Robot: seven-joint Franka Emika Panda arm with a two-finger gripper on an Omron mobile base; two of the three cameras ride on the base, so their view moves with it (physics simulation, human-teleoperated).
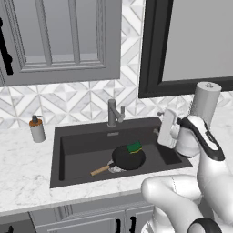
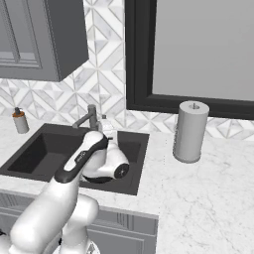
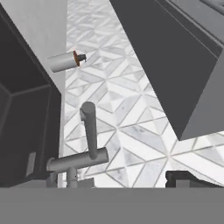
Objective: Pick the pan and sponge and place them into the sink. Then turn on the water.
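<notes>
The black pan [image 1: 127, 159] with its wooden handle lies inside the dark sink [image 1: 82, 141], near the drain. The green and yellow sponge [image 1: 134, 147] rests on the pan's far rim. My gripper [image 1: 158, 124] hovers open and empty over the sink's right end, pointing left at the grey faucet [image 1: 114, 113]. In the hand view the faucet [image 3: 87, 144] stands just ahead between the spread fingertips [image 3: 188, 178], with the sink [image 3: 22, 127] to the left. The arm hides the pan in the right base view, where the sink [image 2: 44, 149] and faucet [image 2: 89, 118] show. No water shows at the faucet.
A grey soap dispenser [image 1: 37, 129] stands on the marble counter left of the sink. A paper towel roll [image 2: 190, 131] stands upright on the right. A grey wall cabinet [image 1: 59, 36] hangs above, and a dark-framed window [image 2: 198, 54] sits behind the counter.
</notes>
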